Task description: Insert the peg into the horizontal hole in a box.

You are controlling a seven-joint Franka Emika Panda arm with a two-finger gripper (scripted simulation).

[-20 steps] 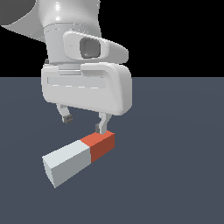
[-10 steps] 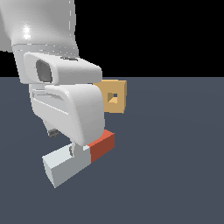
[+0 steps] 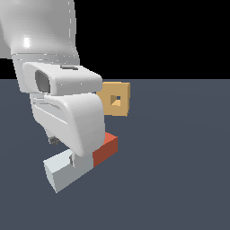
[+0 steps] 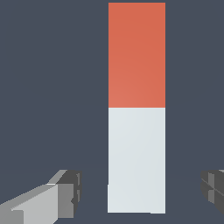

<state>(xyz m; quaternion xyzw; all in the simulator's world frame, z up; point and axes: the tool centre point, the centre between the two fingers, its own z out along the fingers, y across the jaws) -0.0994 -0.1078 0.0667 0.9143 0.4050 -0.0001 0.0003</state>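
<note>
The peg (image 3: 106,151) lies flat on the dark floor, its red-orange end toward the box and its pale grey-white part (image 3: 59,172) toward the camera. In the wrist view the peg (image 4: 136,131) runs lengthwise between the fingers. My gripper (image 4: 140,189) is open and straddles the white part near its end. One finger (image 4: 64,192) and the other finger (image 4: 214,185) stand well apart from the peg's sides. The tan box (image 3: 121,90) stands behind the peg, with its small hole (image 3: 117,100) facing the camera. In the exterior view the hand hides the peg's middle.
The white arm and hand (image 3: 67,112) fill the exterior view's left. Dark floor (image 3: 179,170) lies all around the peg and box.
The hand has turned about its axis and come down over the peg's white part, uncovering the box behind it. The peg has not moved.
</note>
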